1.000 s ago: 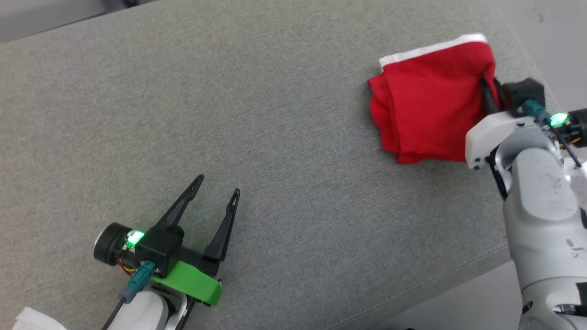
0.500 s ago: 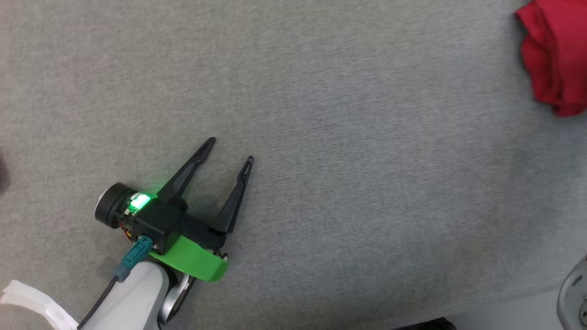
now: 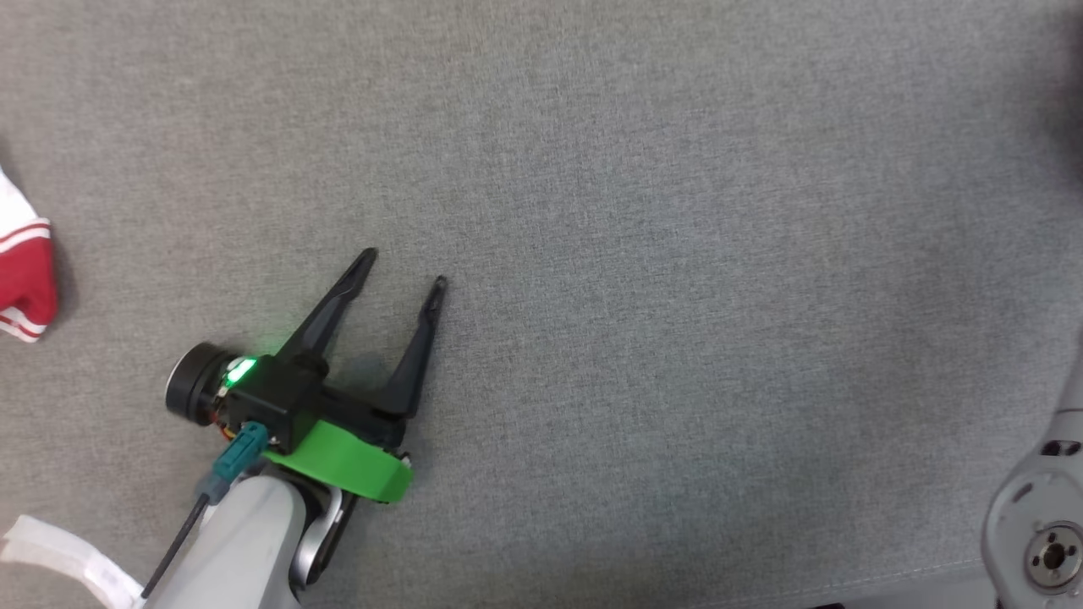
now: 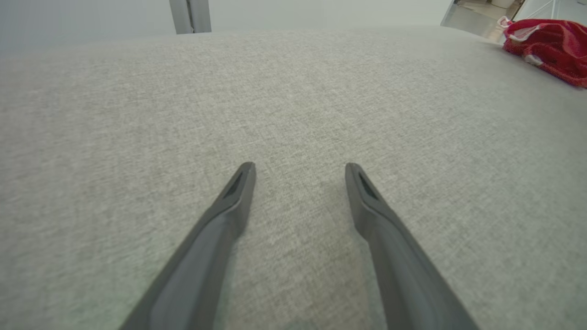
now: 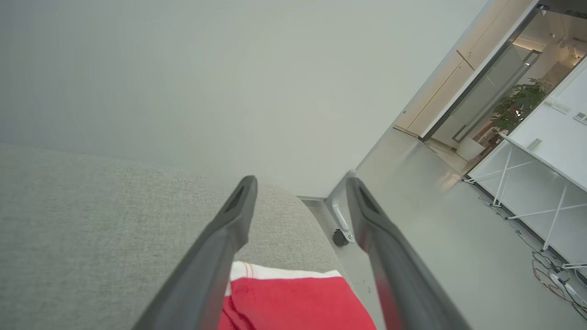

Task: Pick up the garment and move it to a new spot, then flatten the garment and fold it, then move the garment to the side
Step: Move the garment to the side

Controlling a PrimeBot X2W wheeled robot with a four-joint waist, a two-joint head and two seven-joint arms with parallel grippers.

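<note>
In the right wrist view a folded red garment (image 5: pixel 293 300) with a white band lies on the grey cushion just below my right gripper (image 5: pixel 300 183), near the cushion's end. That gripper is open and holds nothing. The left wrist view has a red garment (image 4: pixel 550 43) far off at its upper right. My left gripper (image 3: pixel 404 268) rests low over bare grey fabric at the lower left of the head view. It is also open and empty, as its spread fingers (image 4: pixel 229 206) confirm.
A second red cloth with white stripes (image 3: pixel 25 279) pokes in at the head view's left edge. The wide grey cushion (image 3: pixel 677 254) spreads across the view. A pale joint of my right arm (image 3: pixel 1041 541) sits at the lower right. Past the cushion's end lies floor (image 5: pixel 435 206).
The head camera has swung left, so the folded red garment and right gripper have slid out of its picture, and a striped red cloth has come in at the left. The left gripper stays open.
</note>
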